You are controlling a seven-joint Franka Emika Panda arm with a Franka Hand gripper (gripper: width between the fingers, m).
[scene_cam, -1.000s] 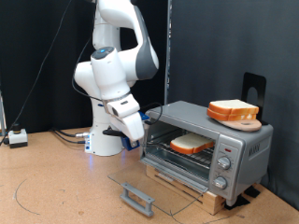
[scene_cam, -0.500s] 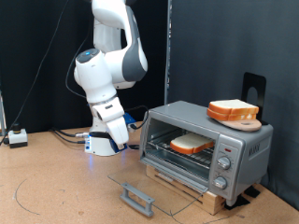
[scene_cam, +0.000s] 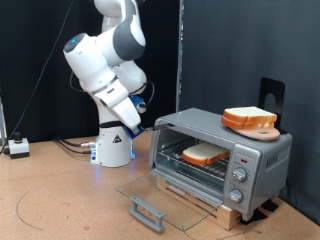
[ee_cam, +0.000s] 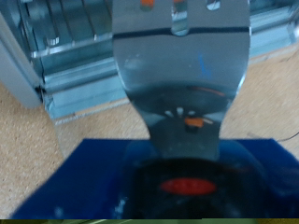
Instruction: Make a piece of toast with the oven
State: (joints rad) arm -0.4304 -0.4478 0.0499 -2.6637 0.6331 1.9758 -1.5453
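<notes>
Since the earlier frames the arm (scene_cam: 100,60) has moved up a little, and the gripper (scene_cam: 134,127) now hangs just beside the oven's top-left corner. The room is backed by black curtains, and the tan table (scene_cam: 60,205) carries a small white box (scene_cam: 17,147) at the exterior view's left. The oven stands at the exterior view's right on a wooden board (scene_cam: 205,205). Its glass door (scene_cam: 160,190) lies folded down flat, handle (scene_cam: 147,212) outermost. A stack of slices (scene_cam: 250,118) rests on its roof, and the piece of toast (scene_cam: 205,154) sits inside on the wire rack. So loading looks done, with the door not yet shut and nothing showing the knobs (scene_cam: 239,180) turned. Shutting it would call for a low reach under that handle. In the wrist view the blue fingers show on both sides of the black handle of a shiny flat metal blade (ee_cam: 182,65), clamped on it.
</notes>
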